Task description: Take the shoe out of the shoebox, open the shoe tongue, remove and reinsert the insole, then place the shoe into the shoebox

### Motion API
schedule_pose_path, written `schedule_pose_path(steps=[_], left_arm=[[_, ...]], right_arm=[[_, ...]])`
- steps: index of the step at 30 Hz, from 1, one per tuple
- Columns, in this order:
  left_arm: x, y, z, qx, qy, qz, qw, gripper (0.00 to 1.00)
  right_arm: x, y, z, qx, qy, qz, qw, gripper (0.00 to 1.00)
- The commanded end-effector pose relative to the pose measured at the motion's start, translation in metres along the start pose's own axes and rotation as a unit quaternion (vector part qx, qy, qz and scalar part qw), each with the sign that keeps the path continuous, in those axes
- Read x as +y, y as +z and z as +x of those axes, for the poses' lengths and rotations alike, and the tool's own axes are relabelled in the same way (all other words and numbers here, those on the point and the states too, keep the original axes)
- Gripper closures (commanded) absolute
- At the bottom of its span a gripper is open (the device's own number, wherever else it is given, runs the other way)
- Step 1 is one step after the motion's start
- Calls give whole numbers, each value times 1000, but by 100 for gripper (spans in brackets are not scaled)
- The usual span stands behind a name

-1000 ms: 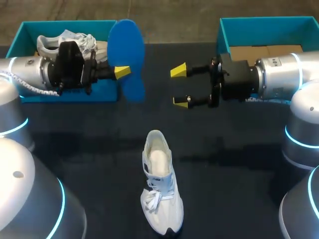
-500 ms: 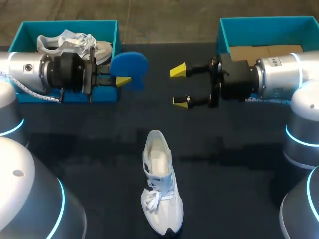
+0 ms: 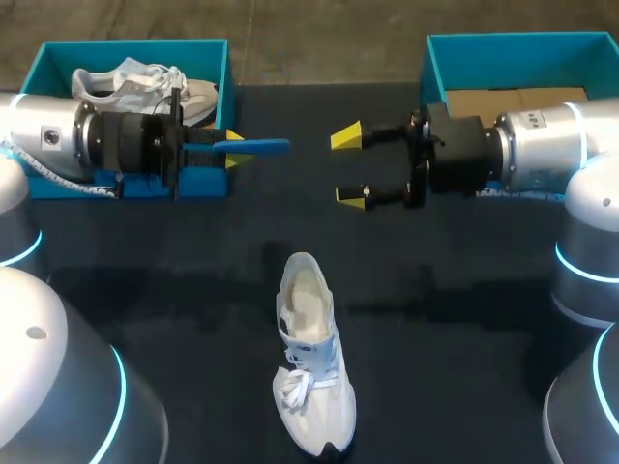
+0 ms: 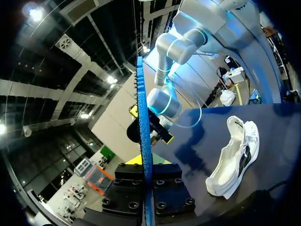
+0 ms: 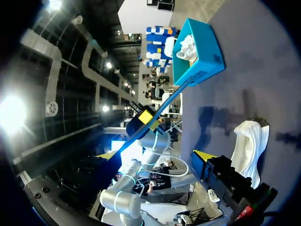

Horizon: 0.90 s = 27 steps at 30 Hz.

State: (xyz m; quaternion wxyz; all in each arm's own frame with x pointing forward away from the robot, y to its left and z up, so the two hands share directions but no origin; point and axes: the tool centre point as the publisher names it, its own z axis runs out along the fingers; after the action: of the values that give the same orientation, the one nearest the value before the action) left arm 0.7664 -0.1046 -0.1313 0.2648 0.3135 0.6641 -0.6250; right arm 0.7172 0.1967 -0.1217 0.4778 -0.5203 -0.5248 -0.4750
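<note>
Dark tabletop [image 3: 193,290], two teal boxes along its far edge. White shoe [image 3: 311,353] lies out on the table, near middle, toe toward the near edge, laces loose. Left gripper [image 3: 232,147] clamped on a blue insole [image 3: 261,147], held steeply tilted and edge-on, just in front of the far-left shoebox [image 3: 135,50]; a second pale shoe [image 3: 135,82] sits inside that box. Right gripper [image 3: 348,166] has fingers apart, holding nothing, facing the insole's long edge but clear of it, in front of the far-right shoebox [image 3: 503,43].

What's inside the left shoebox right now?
A second white shoe lies in the left shoebox; the left arm covers the box's front, so its floor is hidden.
</note>
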Motion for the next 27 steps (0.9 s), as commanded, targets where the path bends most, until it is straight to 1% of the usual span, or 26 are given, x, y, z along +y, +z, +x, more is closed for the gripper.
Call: schedule_pose_path(steps=[1,2,4,5,6,7,8,9,12,27], left_arm=[[1,5,1,15,62,3,998,100],[1,6,1,20,73,-1,997,100],[0,9,2,22,109,6,994,100],[1,11,2,25,121,-5,992,100],[0,13,3,26,141,4,990,100],[-1,13,3,22,154,-2,988,100],[-1,15,3,18,179,-4,984,100],[-2,15,4,8,200,9,980,100],[-6,12,10,-19,298,13,954,100],[-6,12,10,-19,298,13,954,100]], right_arm=[[0,3,-1,0,0,-1,1000,0],[0,3,-1,0,0,-1,1000,0],[0,3,-1,0,0,-1,1000,0],[0,3,-1,0,0,-1,1000,0],[0,3,-1,0,0,-1,1000,0],[0,3,-1,0,0,-1,1000,0],[0,3,-1,0,0,-1,1000,0],[0,3,-1,0,0,-1,1000,0],[0,3,-1,0,0,-1,1000,0],[0,3,-1,0,0,-1,1000,0]])
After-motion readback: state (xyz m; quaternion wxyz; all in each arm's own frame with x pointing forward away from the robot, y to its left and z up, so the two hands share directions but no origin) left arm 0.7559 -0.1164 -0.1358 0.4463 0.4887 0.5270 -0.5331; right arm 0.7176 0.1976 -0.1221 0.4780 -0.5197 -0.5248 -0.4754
